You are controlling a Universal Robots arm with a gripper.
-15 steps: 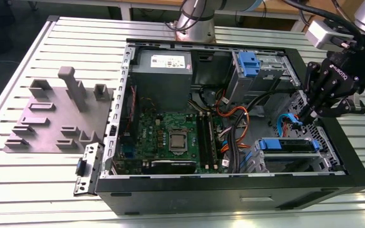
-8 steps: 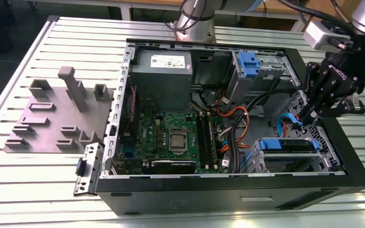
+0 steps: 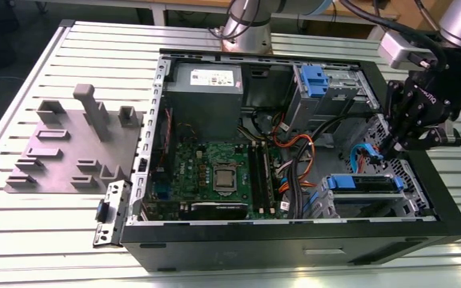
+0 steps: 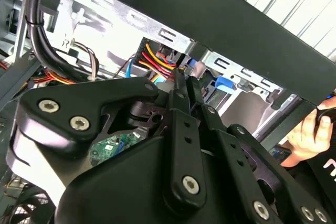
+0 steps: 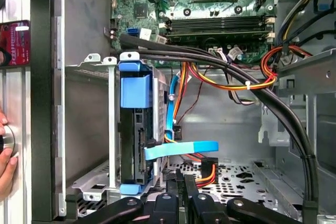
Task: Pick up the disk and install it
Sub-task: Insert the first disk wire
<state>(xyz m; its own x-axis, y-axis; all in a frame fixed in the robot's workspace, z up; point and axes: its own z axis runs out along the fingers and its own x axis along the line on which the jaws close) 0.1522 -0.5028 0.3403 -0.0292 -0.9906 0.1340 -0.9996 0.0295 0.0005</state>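
Slatted surface carried open computer case. Disk already sat in bay; your gripper hovered close by, fingers nearly together, holding a cable.

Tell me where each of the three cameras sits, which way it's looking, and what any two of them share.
Exterior view: off the arm, above the table, looking down into the open computer case; the gripper hangs over the drive bay.
First wrist view: on the arm, looking along the gripper into the case at the disk in its bay, with the motherboard beyond.
Second wrist view: on the arm, behind the gripper, facing the case wall.
Shared: the first wrist and exterior views both show the motherboard.
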